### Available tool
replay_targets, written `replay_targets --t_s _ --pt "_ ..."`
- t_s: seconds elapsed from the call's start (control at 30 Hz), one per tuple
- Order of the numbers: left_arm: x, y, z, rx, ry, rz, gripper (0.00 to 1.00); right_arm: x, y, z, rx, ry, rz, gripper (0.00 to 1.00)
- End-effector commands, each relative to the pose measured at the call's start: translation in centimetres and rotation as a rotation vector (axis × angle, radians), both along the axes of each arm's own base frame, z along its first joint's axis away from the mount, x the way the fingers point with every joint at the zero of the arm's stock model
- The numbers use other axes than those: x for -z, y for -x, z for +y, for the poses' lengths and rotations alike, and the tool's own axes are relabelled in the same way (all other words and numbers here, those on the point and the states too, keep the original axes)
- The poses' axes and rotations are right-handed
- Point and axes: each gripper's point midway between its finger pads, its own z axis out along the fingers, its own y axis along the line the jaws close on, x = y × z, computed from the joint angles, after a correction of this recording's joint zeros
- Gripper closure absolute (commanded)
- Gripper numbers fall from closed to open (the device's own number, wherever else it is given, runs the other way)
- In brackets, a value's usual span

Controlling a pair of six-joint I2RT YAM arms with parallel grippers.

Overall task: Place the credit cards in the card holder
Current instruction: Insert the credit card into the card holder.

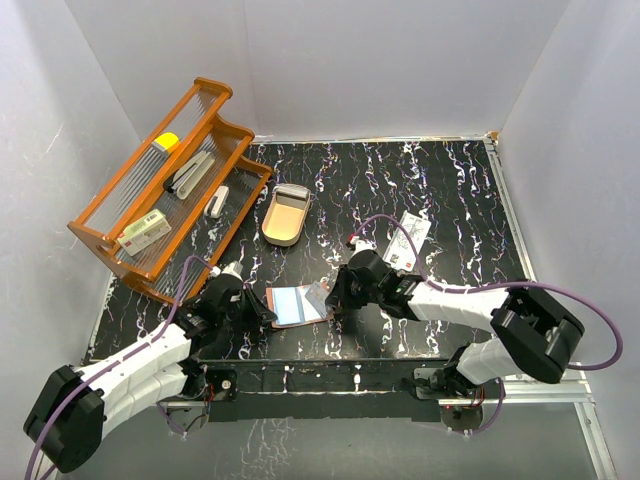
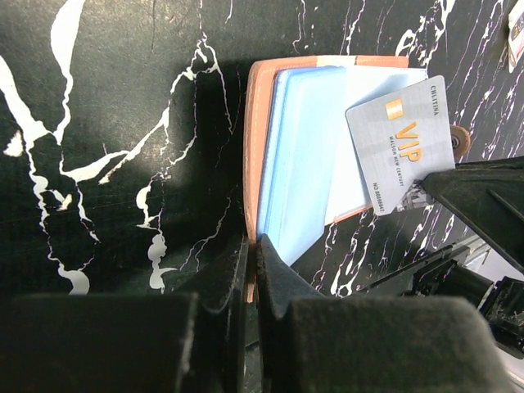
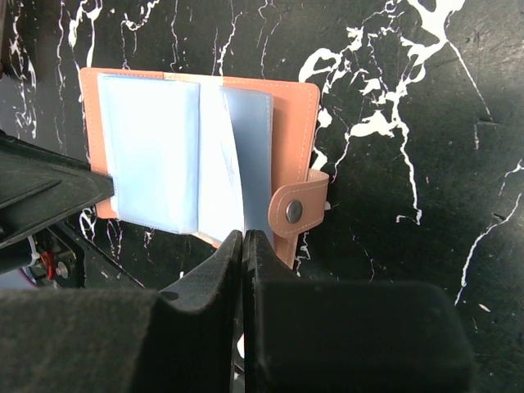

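The card holder [image 1: 290, 306] lies open on the black marble table, reddish-brown leather with pale blue inner pockets [image 2: 299, 147]. My left gripper [image 1: 268, 312] is shut on its left leather edge [image 2: 252, 246]. A grey credit card [image 2: 401, 147] with orange "VIP" print rests tilted over the holder's right half, and my right gripper [image 1: 334, 298] is shut on its corner. In the right wrist view this card [image 3: 217, 164] shows at a steep angle between the pockets, above the shut jaws [image 3: 244, 237]. A white packet with red print lies on the table to the right.
An orange wire rack [image 1: 165, 190] with small items stands at the back left. A tan oval tray [image 1: 285, 216] sits behind the holder. The holder's strap tab [image 3: 299, 209] sticks out on its right side. Grey walls close in the table.
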Motion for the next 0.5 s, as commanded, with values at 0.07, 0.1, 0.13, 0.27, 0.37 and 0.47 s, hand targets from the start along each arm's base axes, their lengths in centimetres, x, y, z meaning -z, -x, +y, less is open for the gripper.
replay_targets --t_s 0.07,0.1,0.13,0.27,0.37,0.47 --pt "1.1 0.6 0.3 0.018 -0.017 0.015 1.00 -2.9 0.1 1.5 -0.014 -0.142 -0.034 1.00" --pt "1.2 0.6 0.3 0.021 -0.018 0.019 1.00 -3.6 0.2 1.9 -0.009 -0.178 -0.027 1.00" --pt "1.1 0.6 0.2 0.025 -0.017 0.020 1.00 -4.1 0.3 2.2 -0.006 -0.209 -0.026 1.00" --pt "1.3 0.6 0.0 0.033 -0.016 0.024 1.00 -5.3 0.2 2.8 -0.010 -0.266 -0.041 1.00" --pt "1.4 0.6 -0.1 0.037 -0.012 0.027 1.00 -4.9 0.1 3.1 -0.014 -0.264 -0.039 1.00" --pt "1.5 0.7 -0.1 0.038 -0.012 0.029 1.00 -4.3 0.1 3.2 -0.016 -0.258 -0.028 1.00"
